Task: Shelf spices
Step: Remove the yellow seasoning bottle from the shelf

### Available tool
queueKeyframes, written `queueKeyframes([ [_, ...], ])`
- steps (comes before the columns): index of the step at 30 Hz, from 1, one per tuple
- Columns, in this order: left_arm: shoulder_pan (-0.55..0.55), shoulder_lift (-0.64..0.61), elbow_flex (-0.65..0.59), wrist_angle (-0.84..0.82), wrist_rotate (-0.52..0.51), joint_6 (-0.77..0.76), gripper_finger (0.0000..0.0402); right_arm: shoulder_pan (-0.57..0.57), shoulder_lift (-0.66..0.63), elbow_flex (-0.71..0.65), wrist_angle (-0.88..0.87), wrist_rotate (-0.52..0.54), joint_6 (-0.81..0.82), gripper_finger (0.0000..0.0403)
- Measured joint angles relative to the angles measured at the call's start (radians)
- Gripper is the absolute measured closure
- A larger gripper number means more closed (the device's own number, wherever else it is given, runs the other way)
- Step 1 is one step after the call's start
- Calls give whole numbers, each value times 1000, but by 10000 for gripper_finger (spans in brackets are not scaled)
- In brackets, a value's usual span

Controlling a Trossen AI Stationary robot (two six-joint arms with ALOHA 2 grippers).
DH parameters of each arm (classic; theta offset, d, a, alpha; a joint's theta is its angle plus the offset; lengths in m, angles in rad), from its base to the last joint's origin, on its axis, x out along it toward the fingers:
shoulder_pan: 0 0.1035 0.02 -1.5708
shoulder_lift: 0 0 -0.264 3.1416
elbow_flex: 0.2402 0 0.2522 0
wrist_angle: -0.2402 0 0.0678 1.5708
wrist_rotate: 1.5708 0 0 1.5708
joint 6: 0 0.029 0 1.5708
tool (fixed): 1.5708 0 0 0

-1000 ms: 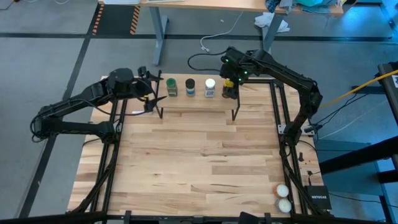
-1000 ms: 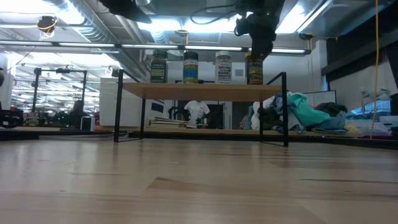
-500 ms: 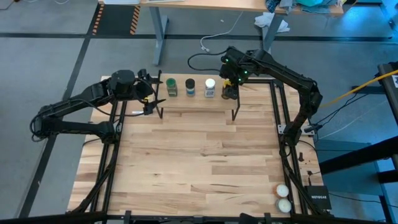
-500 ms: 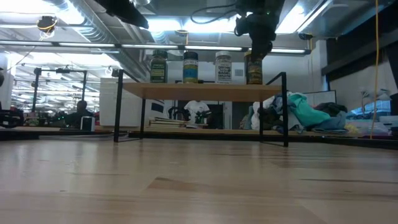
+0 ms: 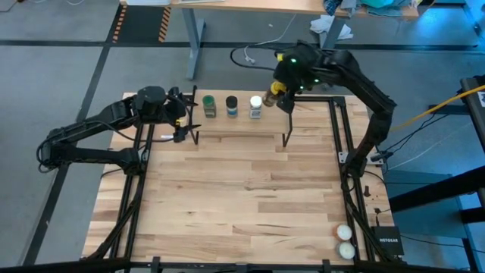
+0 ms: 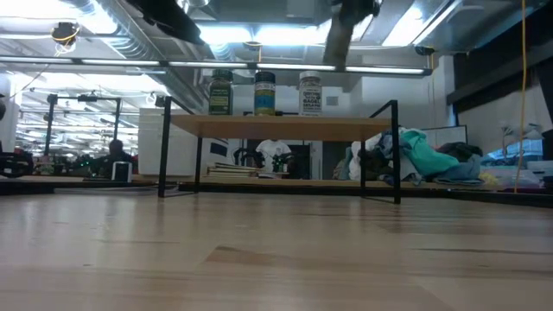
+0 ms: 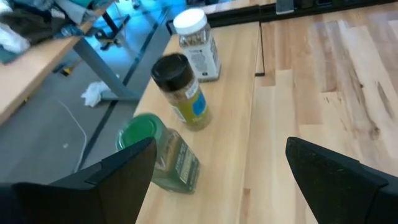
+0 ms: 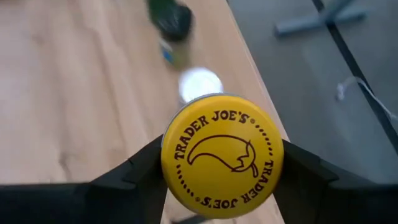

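The shelf point(image 5: 242, 123) stands at the table's far edge. On its board point(image 6: 276, 126) stand the green-lidded jar point(image 5: 210, 106), the black-lidded jar point(image 5: 232, 106) and the white-lidded jar point(image 5: 256, 107), each on its base. My right gripper point(image 5: 279, 89) is above the shelf's right end, shut on the amber yellow-lidded jar point(image 5: 270, 93). In the low view this jar is only a blur point(image 6: 340, 39) above the shelf. My left gripper point(image 5: 187, 114) hovers open at the shelf's left end, next to the green-lidded jar point(image 7: 158, 152). My right gripper pinches the yellow-lidded jar between its two fingers, one on each side just under the yellow lid point(image 8: 221, 155). It comes from above, and the lid faces the wrist camera. The jar is lifted clear of the shelf board point(image 8: 93, 81), and its body is hidden under the lid.
Two whitish balls point(image 5: 345, 240) lie at the table's near right corner. The wooden tabletop point(image 5: 242, 197) stretches in front of the shelf. Black frame rails point(image 5: 342, 152) run along both table sides. Desks and clutter stand beyond the far edge.
My right gripper, shut on the yellow-lidded jar that stood at the shelf's right end, has risen and drawn toward the far edge. The jar is now lifted clear of the board. The other jars have stayed in place.
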State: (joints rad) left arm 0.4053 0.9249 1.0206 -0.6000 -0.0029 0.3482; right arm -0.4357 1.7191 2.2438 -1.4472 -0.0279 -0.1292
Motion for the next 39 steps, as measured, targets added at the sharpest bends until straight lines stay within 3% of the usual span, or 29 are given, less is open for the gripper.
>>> queueKeyframes([
  [4,0,0,0,-27,3,-16,50,80,-2,80,-21,-55,48,173],
  [13,-19,0,-1,-30,29,-50,50,363,-1,84,44,-208,10,173],
  [22,-72,0,-2,-46,29,-73,50,593,-1,84,153,-228,-146,173],
  [27,-85,-1,-54,12,29,-69,50,711,-1,84,175,-238,-319,173],
  [35,-85,1,-96,71,28,-61,50,798,0,84,171,-244,-531,173],
  [39,-85,1,-96,72,28,-61,50,789,-1,84,175,-246,-533,173],
])
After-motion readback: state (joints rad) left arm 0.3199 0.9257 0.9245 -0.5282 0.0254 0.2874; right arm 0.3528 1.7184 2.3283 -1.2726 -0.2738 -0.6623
